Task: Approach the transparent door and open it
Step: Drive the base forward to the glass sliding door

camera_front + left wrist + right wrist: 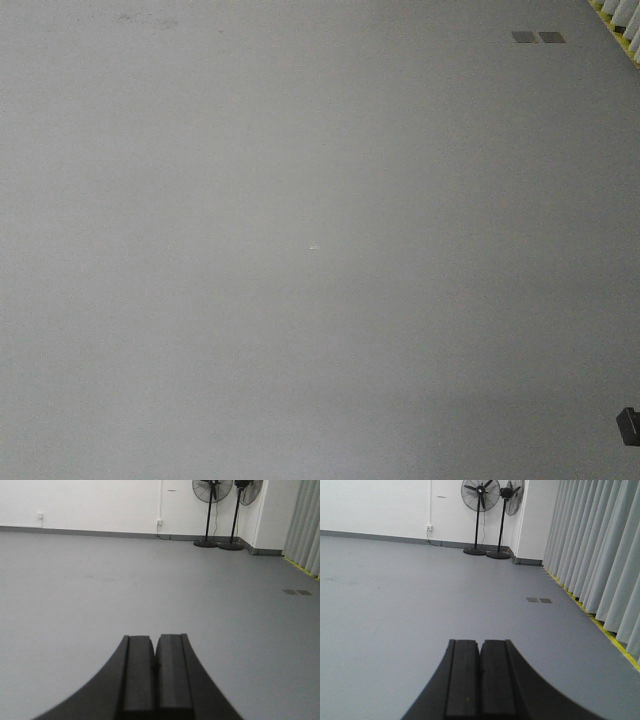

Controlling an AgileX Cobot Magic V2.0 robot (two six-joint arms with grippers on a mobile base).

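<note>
Two sets of black jaws fill the lower centre of the wrist views. The left gripper [155,645] and the right gripper [480,649] each have their jaws pressed flat together, holding nothing. Around them spreads bare grey floor [90,590]. In the right wrist view two dark floor plates [539,600] lie at centre right. A yellow floor line [615,647] and pale grey curtains [600,550] run along the right edge. At the top, two black pedestal fans [480,500] stand side by side against the white wall [375,505], near a wall socket [428,528]. The front view shows only floor, with the plates at upper right. The transparent door appears in none of the views.
</note>
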